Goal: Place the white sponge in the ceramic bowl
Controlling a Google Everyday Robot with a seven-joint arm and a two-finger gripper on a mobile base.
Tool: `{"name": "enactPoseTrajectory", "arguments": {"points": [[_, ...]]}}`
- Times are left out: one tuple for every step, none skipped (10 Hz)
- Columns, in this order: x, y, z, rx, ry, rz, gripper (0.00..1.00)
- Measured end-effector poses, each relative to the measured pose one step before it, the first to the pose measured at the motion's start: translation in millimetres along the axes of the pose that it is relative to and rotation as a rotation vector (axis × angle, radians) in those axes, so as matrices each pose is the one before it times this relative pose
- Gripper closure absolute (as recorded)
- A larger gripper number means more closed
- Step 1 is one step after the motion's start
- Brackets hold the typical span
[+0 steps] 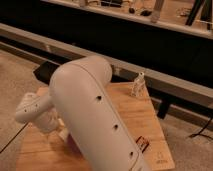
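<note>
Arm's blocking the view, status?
Gripper low over table left, behind arm. Hidden: white sponge. Ceramic bowl partly visible. Figurine at far edge, apart.
</note>
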Motion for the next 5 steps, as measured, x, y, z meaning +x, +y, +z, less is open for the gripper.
{"name": "enactPoseTrajectory", "arguments": {"points": [[-0.79, -5.59, 1.78, -0.00489, 0.00515, 0.01727, 0.2], [-1.12, -4.7, 1.28, -0.00429, 0.00316, 0.01409, 0.2], [-0.91, -3.22, 1.15, -0.00292, 0.00277, 0.01025, 0.2], [-0.82, -3.49, 1.07, -0.00256, 0.00281, 0.01022, 0.2], [-0.78, -3.19, 1.52, -0.00069, 0.00285, 0.00867, 0.2]]}}
